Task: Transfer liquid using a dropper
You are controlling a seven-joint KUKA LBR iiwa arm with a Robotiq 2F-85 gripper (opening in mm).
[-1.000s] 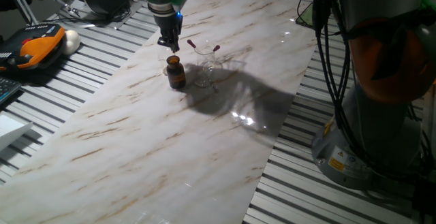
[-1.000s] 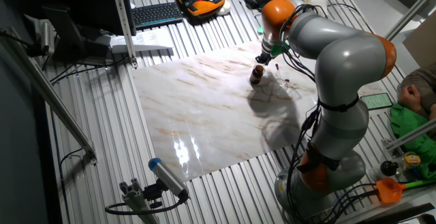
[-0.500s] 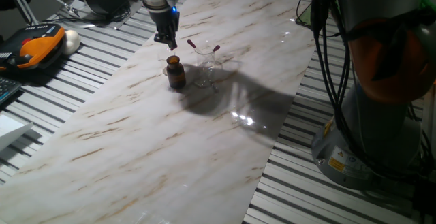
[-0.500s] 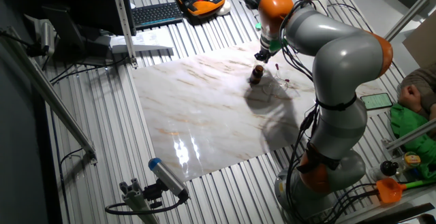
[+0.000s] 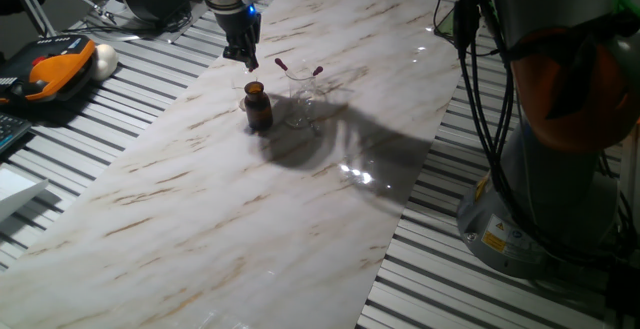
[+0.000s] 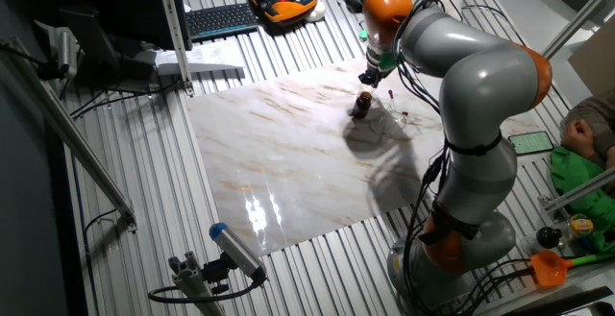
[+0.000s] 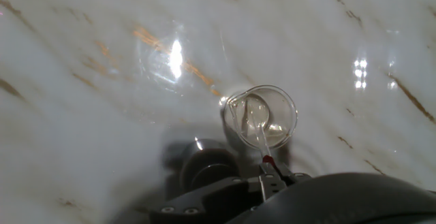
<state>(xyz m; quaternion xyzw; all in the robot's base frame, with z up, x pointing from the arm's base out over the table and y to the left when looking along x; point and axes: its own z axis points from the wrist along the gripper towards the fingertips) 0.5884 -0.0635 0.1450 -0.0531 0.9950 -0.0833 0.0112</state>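
Dropper [image 7: 261, 144]: held upright at its red bulb end, glass tip pointing down, above the small clear beaker beside the brown bottle [image 5: 258, 106].
Gripper [image 5: 245, 62]: clenched on the dropper, raised clear above the small beaker's mouth.
Other beaker: clear glass, just beside the bottle; two more red-bulbed pipettes [image 5: 283, 67] lean in it.
Marble board [image 5: 200, 199]: carries the bottle and the beakers.

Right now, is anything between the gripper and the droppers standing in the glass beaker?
Nothing visible. The gripper hangs above the small clear beaker beside the brown bottle, and the beaker with the droppers stands right beside that bottle. The nearer dropper sticks its red bulb above the rim, with only open air between.
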